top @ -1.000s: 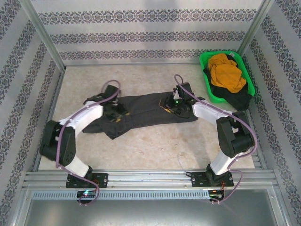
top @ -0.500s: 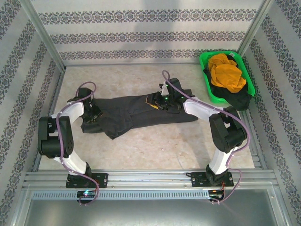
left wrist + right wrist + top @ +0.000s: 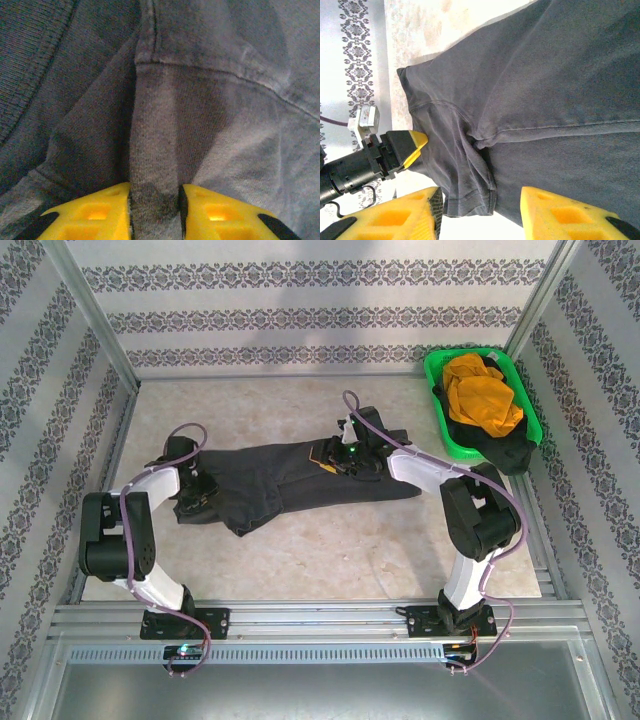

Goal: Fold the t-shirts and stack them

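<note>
Now: grey shirt (image 3: 290,480) lies spread flat on the tabletop (image 3: 300,550), its long side running from one pincer to the other.

Left pincer (image 3: 155,202) sits low on the shirt's left end. Its yellow fingers (image 3: 97,215) stand close together, with a raised ridge of grey cloth squeezed in the narrow gap between them. The cloth fills that gap from side to side. A stitched seam crosses just ahead of the fingertips. Ribbed fabric shows further ahead, to the left.

Right pincer (image 3: 480,200) is at the far edge of the shirt, toward its right end. Its fingers are partly open. The gap between them is empty, held above the shirt. Ahead of this pincer the shirt stretches away, with a sleeve seam curving across it and bare tabletop beyond.

Green basket (image 3: 440,410) stands well to the right of the right pincer, in the far right corner. Orange shirt (image 3: 482,395) is crumpled on top inside it. Black shirt (image 3: 508,448) lies under the orange one and hangs over the basket's near rim.
</note>
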